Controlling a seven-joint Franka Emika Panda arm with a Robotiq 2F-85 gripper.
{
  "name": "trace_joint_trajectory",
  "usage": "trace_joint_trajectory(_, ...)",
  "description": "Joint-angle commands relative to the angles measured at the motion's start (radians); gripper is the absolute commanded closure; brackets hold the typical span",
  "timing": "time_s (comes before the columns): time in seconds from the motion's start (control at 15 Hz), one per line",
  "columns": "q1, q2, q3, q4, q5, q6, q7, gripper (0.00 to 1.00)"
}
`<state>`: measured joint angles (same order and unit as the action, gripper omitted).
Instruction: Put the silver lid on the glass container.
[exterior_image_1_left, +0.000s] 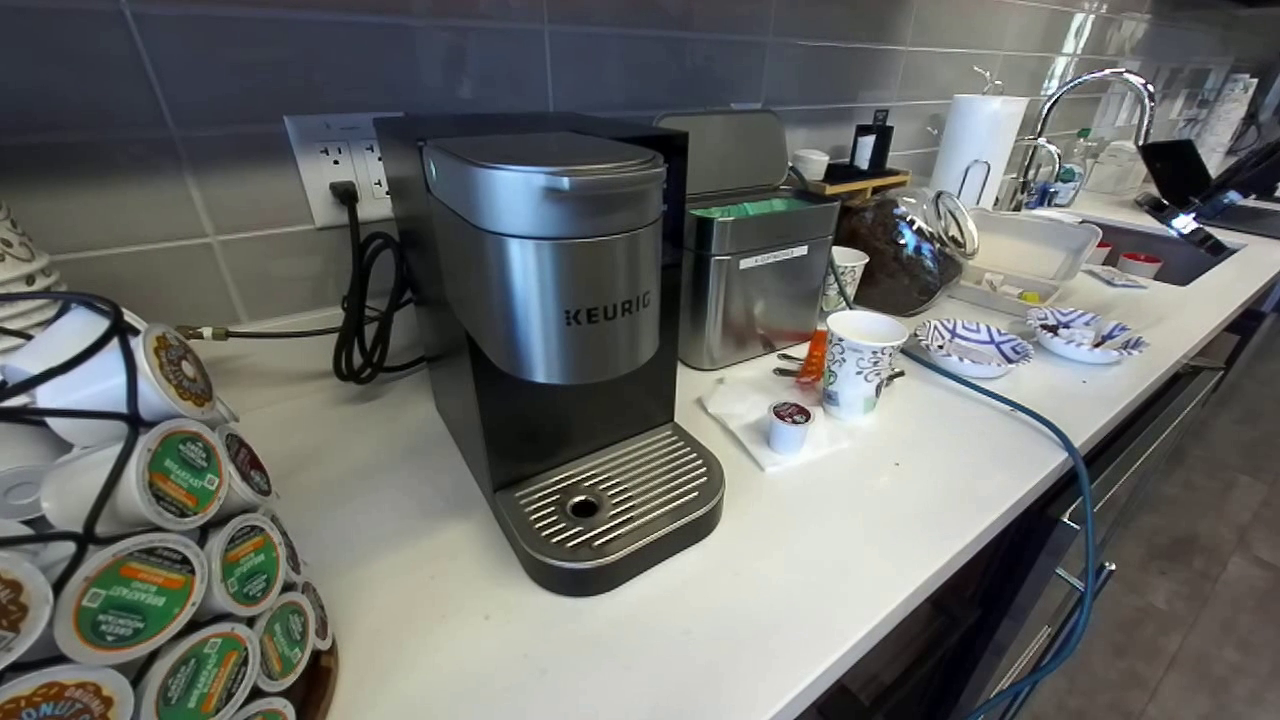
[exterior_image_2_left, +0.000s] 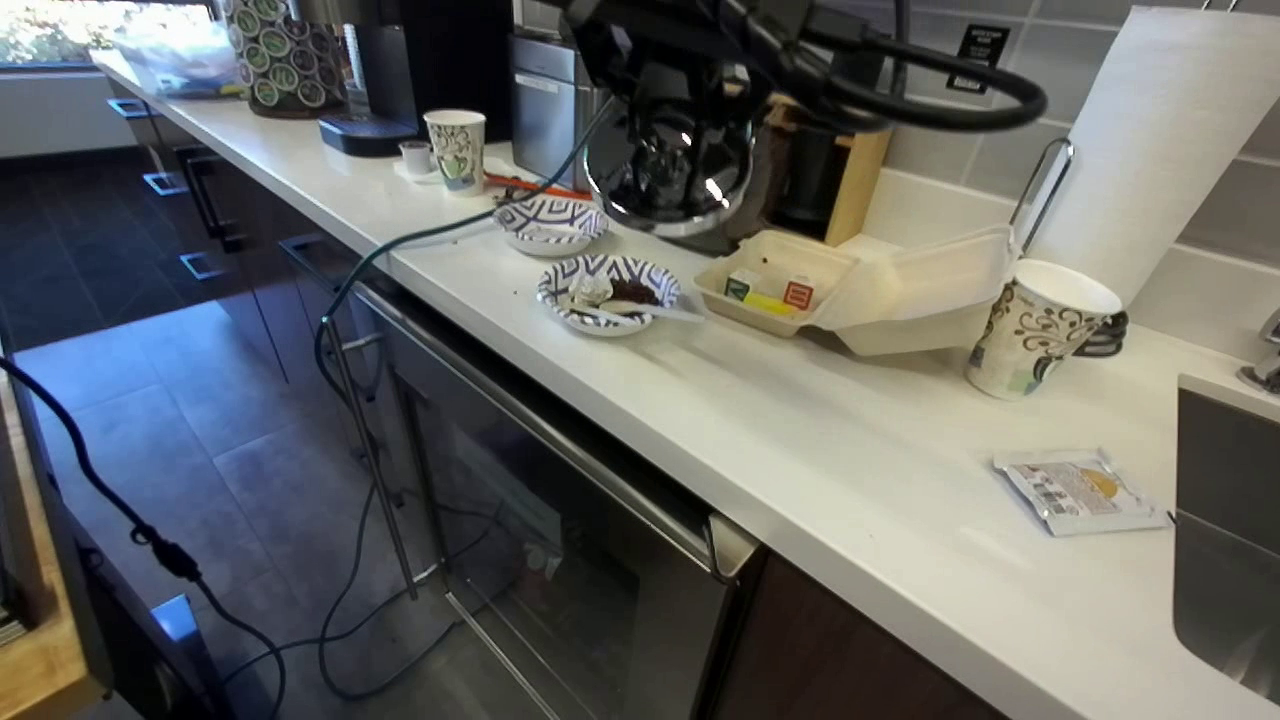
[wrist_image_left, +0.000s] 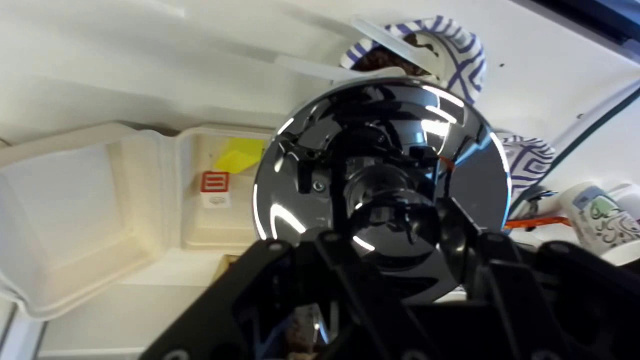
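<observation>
The silver lid is a round, mirror-like disc with a ball knob. My gripper (exterior_image_2_left: 672, 112) is shut on the knob and holds the lid (exterior_image_2_left: 690, 200) in the air above the counter in an exterior view. In the wrist view the lid (wrist_image_left: 475, 185) fills the middle, with the gripper (wrist_image_left: 392, 225) around its knob. The glass container (exterior_image_1_left: 895, 260) is a tilted round jar of dark brown contents, with a shiny ring at its opening, in an exterior view. It is mostly hidden behind the gripper and lid elsewhere. Brown contents behind clear glass (wrist_image_left: 307, 330) show low in the wrist view.
Patterned paper bowls (exterior_image_2_left: 608, 295) lie at the counter's front, below the lid. An open takeout box (exterior_image_2_left: 770, 275) stands beside them. A metal tin (exterior_image_1_left: 755, 275), coffee maker (exterior_image_1_left: 560, 300), paper cup (exterior_image_1_left: 862, 365), paper towel roll (exterior_image_1_left: 978, 150) and blue cable (exterior_image_1_left: 1040, 415) are nearby.
</observation>
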<state>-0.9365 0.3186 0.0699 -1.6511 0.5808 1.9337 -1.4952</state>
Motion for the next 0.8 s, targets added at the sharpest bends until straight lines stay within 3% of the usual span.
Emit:
trace_joint_trajectory(0.0,0.074,-0.029,-0.087,-0.037,0.042,-0.021,-0.055,0.54)
trace_joint_trajectory(0.33,0.104,-0.124,-0.121,-0.153,0.061,-0.026,-0.116,0.54)
trace_joint_trajectory(0.4,0.104,-0.125,-0.122,-0.155,0.062,-0.025,-0.118,0.79)
trace_joint_trajectory(0.73,0.227,-0.249,-0.167,-0.309,0.253,0.07,-0.209,0.79)
